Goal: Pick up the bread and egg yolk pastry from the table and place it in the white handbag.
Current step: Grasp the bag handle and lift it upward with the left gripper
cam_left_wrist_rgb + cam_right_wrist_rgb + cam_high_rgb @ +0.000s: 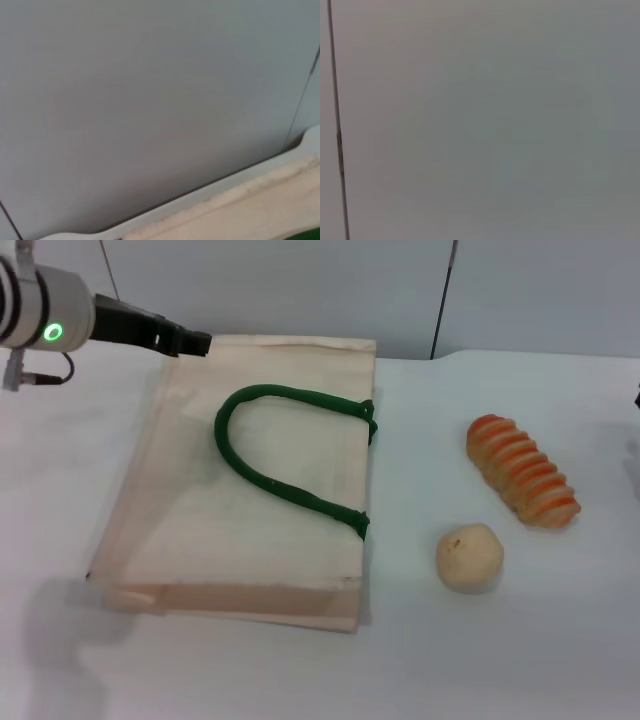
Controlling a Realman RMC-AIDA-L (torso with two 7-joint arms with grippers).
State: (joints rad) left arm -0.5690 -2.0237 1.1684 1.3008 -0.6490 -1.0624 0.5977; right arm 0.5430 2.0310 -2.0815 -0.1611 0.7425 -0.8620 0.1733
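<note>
The white handbag (250, 510) lies flat on the table, left of centre, with its dark green handle (280, 445) looped on top. To its right rests the bread (522, 472), a long loaf with orange ridges. The egg yolk pastry (469, 557), a small pale ball, sits just in front of the loaf. My left gripper (190, 341) hovers at the bag's far left corner, its dark tip over the bag's edge. The left wrist view catches only a strip of the handbag's edge (260, 210) against the wall. My right gripper is out of view.
The white table (560, 660) ends at a grey wall (300, 280) behind the bag. Open tabletop lies in front of the bag and around the two pastries. The right wrist view shows only the wall.
</note>
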